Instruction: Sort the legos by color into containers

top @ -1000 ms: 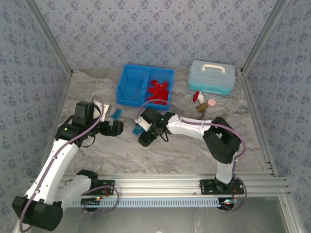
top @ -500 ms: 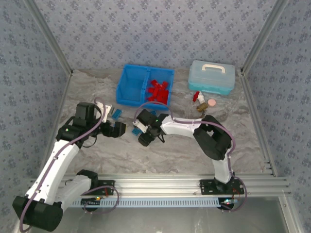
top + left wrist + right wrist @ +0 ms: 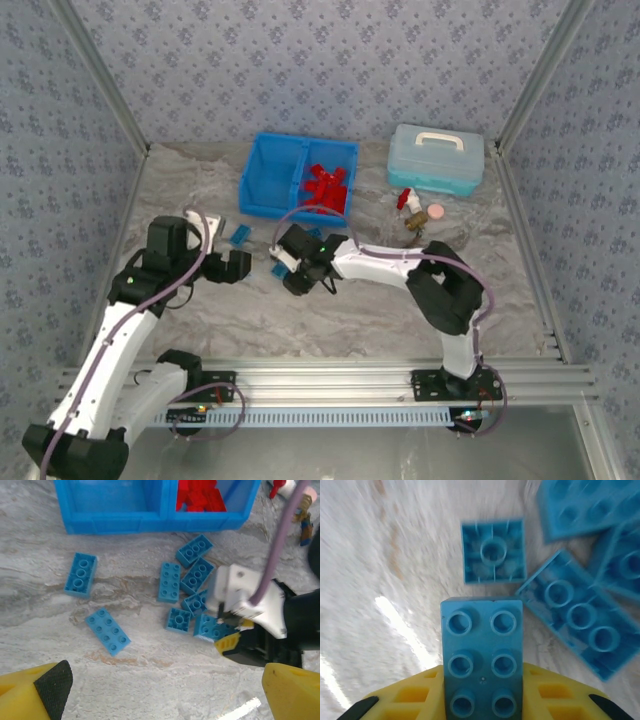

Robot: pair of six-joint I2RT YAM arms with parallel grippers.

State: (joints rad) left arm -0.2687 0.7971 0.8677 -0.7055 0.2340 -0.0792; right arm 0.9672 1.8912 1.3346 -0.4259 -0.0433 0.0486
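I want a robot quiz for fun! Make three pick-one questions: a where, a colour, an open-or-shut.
1. Where are the red legos? A in the blue bin's right compartment; B in its left compartment; C behind it.
2. What colour is the brick in the right gripper? A red; B green; C light blue.
3. The left gripper is: A shut on a brick; B open; C shut on nothing.
Answers: A, they pile up there; C, it shows between the yellow fingers; B, its jaws stand wide apart.
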